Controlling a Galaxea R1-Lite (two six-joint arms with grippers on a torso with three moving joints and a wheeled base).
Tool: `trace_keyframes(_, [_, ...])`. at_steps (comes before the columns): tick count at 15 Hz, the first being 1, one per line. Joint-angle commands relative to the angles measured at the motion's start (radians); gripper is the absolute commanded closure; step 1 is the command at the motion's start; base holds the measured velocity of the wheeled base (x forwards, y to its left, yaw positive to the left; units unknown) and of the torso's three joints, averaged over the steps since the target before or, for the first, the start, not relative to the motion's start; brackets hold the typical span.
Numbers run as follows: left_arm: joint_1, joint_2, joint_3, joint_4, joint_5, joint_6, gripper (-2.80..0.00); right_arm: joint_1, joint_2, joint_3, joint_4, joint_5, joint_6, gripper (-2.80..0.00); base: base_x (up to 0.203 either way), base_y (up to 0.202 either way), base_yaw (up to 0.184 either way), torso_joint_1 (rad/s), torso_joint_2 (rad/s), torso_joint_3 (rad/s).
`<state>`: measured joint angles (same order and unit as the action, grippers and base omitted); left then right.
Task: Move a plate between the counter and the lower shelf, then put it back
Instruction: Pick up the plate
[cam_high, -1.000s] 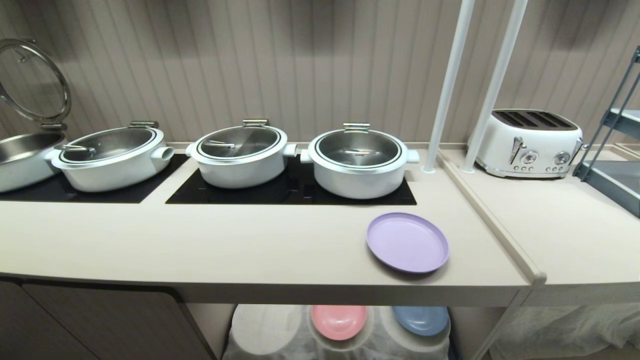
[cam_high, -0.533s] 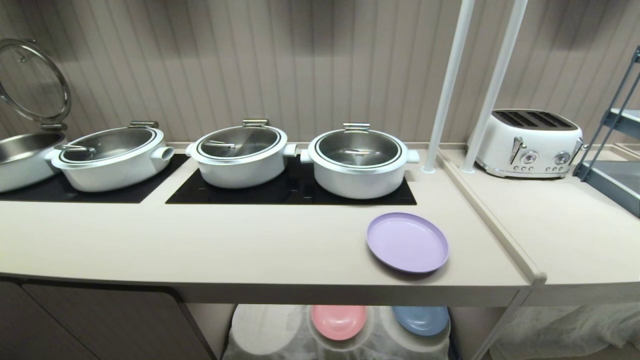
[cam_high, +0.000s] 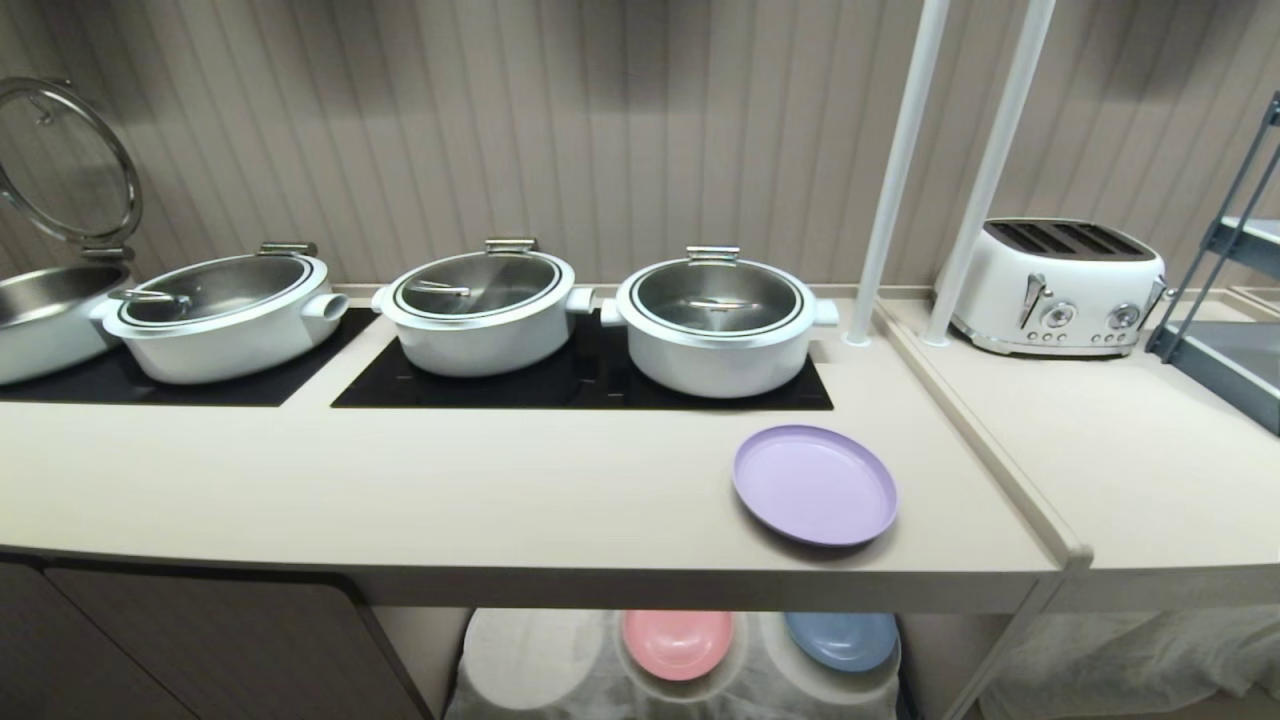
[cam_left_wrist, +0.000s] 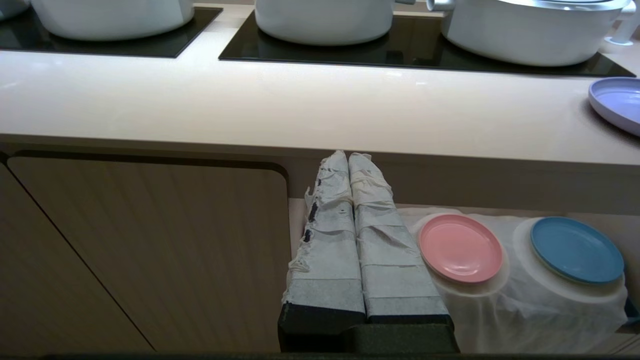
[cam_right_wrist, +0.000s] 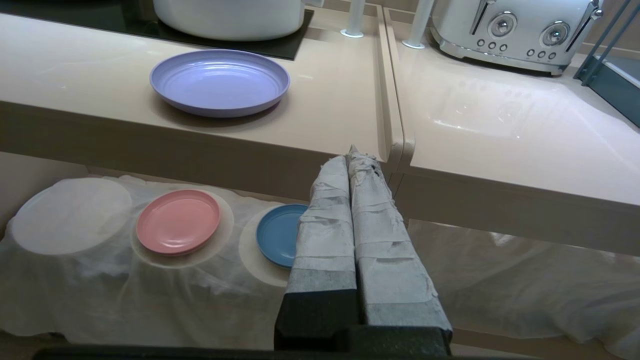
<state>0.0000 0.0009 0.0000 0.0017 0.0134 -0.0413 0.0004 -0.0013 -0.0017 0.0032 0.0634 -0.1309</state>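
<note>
The lilac plate (cam_high: 815, 485) lies flat on the beige counter (cam_high: 500, 490), near its front edge at the right, in front of the right-hand pot; the plate (cam_right_wrist: 220, 81) also shows in the right wrist view and at the edge of the left wrist view as the plate (cam_left_wrist: 617, 102). Below the counter is the lower shelf (cam_right_wrist: 75, 280), draped in white cloth. Both arms hang low in front of the counter, outside the head view. My left gripper (cam_left_wrist: 348, 156) and right gripper (cam_right_wrist: 350, 156) are shut, tape-wrapped fingers pressed together, holding nothing.
A pink plate (cam_high: 677, 643) and a blue plate (cam_high: 842, 638) sit on cloth mounds on the shelf; a third mound (cam_right_wrist: 70, 215) is bare. Several white pots (cam_high: 716, 320) stand on the black hobs. A white toaster (cam_high: 1058, 285) and two white poles (cam_high: 895, 170) are at the right.
</note>
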Motion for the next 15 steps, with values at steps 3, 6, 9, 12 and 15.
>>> trace_keyframes(3, [0.0, 0.001, 0.0, 0.0, 0.0, 0.0, 0.0, 0.001, 0.001, -0.001, 0.004, 0.001, 0.0, 0.0, 0.0, 0.0, 0.0, 0.0, 0.0, 0.0])
trace_keyframes(6, [0.0, 0.001, 0.0, 0.0, 0.0, -0.001, 0.0, 0.001, 0.001, -0.001, 0.004, 0.001, 0.003, 0.0, 0.0, 0.0, 0.0, 0.0, 0.0, 0.0])
trace_keyframes(9, [0.001, 0.001, 0.0, 0.0, 0.0, -0.001, 0.0, 0.0, 0.001, 0.0, -0.004, -0.003, -0.021, 0.0, 0.0, 0.0, 0.0, 0.0, 0.0, 0.0])
trace_keyframes(12, [0.0, 0.001, 0.0, 0.0, 0.0, -0.002, 0.0, 0.0, 0.001, 0.0, -0.011, -0.001, -0.104, 0.0, 0.0, 0.0, 0.0, 0.0, 0.0, 0.0])
trace_keyframes(15, [0.0, 0.001, 0.0, 0.0, 0.0, 0.0, 0.0, 0.001, 0.004, -0.072, 0.007, 0.008, -0.133, 0.0, 0.0, 0.0, 0.0, 0.0, 0.0, 0.0])
